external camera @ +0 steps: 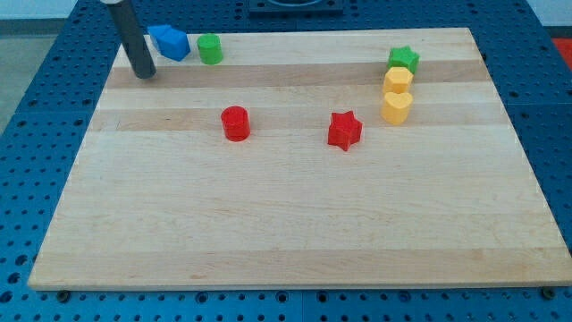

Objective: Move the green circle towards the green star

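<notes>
red star [344, 131] sits nearest. green circle [210, 49] lies right of my tip [143, 73], past the blue block [169, 42]; green star [404, 60] far right. no hand here to open or close.

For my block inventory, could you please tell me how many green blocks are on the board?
2. The green circle sits near the view's top left, beside the blue block; the green star sits at the top right, above two yellow blocks. None appears hidden.

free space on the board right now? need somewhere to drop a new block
Free: the wooden board below the red cylinder and red star.
Crowded: top left, my tip beside the blue block and green cylinder; top right, green star above two yellow blocks.
</notes>
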Controlling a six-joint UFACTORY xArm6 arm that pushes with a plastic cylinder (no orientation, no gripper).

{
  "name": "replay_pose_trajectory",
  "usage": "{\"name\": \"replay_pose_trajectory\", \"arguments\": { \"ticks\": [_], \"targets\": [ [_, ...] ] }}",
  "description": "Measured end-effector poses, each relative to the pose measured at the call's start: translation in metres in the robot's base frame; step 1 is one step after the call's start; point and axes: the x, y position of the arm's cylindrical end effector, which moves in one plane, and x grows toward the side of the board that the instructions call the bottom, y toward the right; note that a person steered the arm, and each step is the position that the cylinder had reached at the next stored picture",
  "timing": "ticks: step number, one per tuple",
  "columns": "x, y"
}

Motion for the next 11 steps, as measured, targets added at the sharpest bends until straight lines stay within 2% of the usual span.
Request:
{"name": "replay_pose_trajectory", "arguments": {
  "ticks": [1, 2, 3, 4, 5, 6, 7, 8, 9, 10, 11],
  "targets": [
    [0.002, 0.095],
    [-0.039, 0.194],
    [-0.097, 0.121],
    [-0.097, 0.076],
    [-0.053, 0.038],
    [-0.046, 0.005],
    [-0.026, 0.027],
    [-0.021, 0.098],
    [-0.024, 0.161],
    [-0.057, 0.207],
    [-0.057, 0.232]
  ]
}}
